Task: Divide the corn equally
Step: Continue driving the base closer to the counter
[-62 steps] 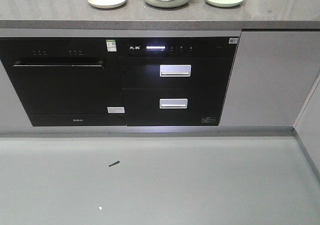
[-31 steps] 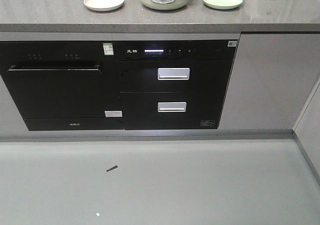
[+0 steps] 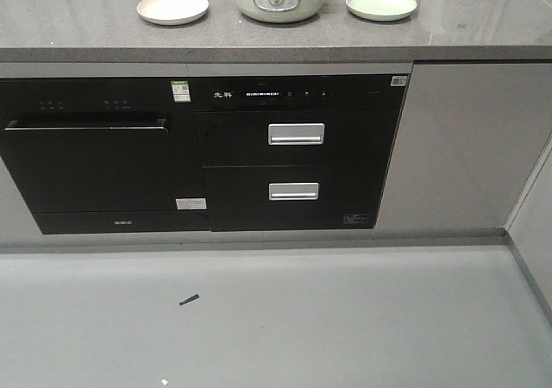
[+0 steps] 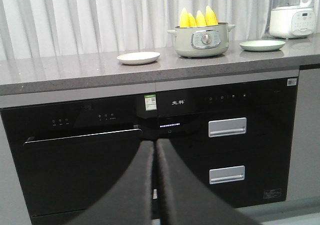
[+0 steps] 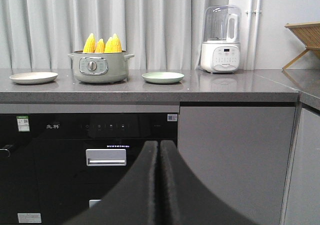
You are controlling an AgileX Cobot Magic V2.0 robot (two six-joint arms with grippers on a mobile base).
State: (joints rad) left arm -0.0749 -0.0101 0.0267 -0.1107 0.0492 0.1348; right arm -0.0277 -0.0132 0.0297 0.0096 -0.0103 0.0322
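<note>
**Left gripper (image 4: 155,144) and right gripper (image 5: 159,142) pinched closed, corn (image 4: 199,18) upright in the pot (image 4: 202,39)**

Each gripper's fingers press flat together, with nothing between them and nothing touched. The four cobs stand with their long axes vertical and tips up — their lower parts are hidden by the pot wall. On the surface (image 4: 75,70), a white plate (image 4: 138,58) lies at the pot's 9 o'clock and a green plate (image 4: 262,45) at its 3 o'clock. The front view cuts off the pot's top.

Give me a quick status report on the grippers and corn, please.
Left gripper shut, empty; right gripper shut, empty. Corn: four cobs upright in the pot, white plate and green plate bare. Nothing seen blocking the pot.
</note>
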